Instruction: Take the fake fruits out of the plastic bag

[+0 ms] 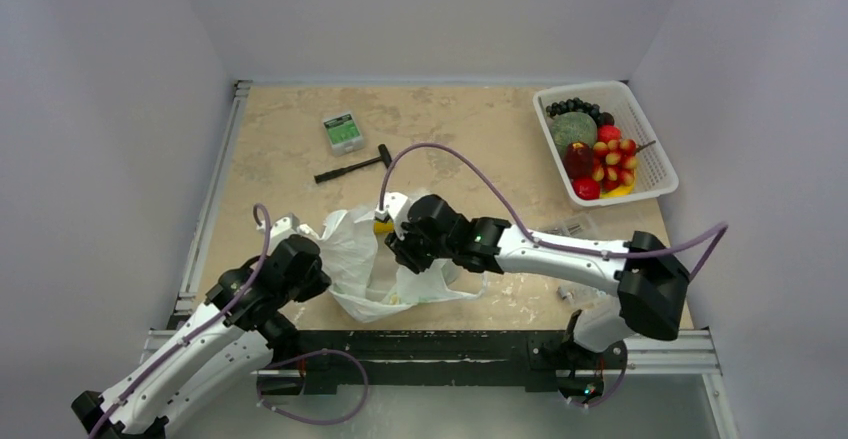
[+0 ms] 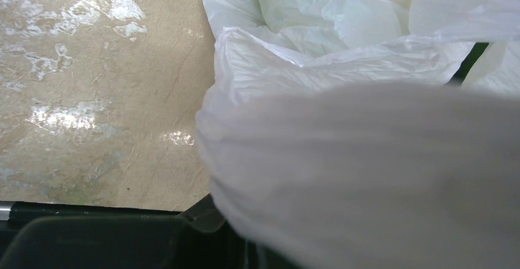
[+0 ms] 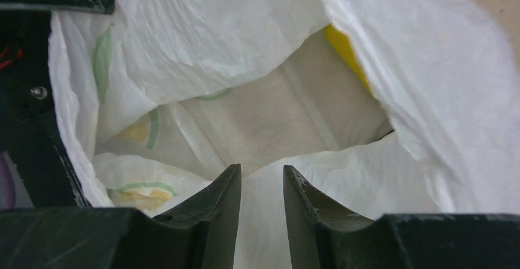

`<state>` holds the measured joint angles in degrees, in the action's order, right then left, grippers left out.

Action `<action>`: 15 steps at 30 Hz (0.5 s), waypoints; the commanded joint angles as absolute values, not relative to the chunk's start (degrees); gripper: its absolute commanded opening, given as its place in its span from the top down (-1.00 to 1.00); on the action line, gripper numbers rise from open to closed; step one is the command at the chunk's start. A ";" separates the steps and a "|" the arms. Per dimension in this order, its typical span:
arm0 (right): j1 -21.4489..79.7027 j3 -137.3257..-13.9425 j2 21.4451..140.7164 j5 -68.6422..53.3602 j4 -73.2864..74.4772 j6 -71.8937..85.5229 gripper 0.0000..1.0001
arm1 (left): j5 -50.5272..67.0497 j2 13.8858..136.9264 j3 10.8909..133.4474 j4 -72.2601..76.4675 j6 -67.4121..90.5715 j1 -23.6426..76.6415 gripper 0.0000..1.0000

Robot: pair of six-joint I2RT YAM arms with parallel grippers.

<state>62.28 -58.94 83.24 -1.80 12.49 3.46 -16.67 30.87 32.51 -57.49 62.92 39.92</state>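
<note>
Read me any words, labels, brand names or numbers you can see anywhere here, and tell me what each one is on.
No text can be read in any view.
Bag: green and yellow curved print, shapes only, no letters visible.
Small box: green label, too small to read.
Basket, hammer and arms: no visible lettering.

Thin crinkly white plastic bag [image 3: 202, 42] w/ faint green arc print, pale yellow patches. Yellow fruit piece [image 3: 346, 51] inside. White mesh basket [image 1: 652, 164]: red, green, dk purple fruit. Beige mottled tabletop [image 1: 450, 119].
</note>
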 commanded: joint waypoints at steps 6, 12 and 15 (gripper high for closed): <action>66.01 -58.78 96.11 14.49 15.70 9.47 0.45 | -14.68 31.76 31.06 -53.38 64.01 40.18 1.00; 66.16 -50.48 91.67 19.43 16.80 22.28 0.68 | -15.00 31.08 30.29 -53.54 63.77 40.20 1.00; 66.10 -43.96 85.98 17.68 11.72 28.36 0.62 | -14.67 30.32 28.73 -52.33 64.11 40.21 1.00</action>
<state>66.26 -50.15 92.90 15.66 15.00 17.54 -14.92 31.22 30.24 -54.57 63.48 39.92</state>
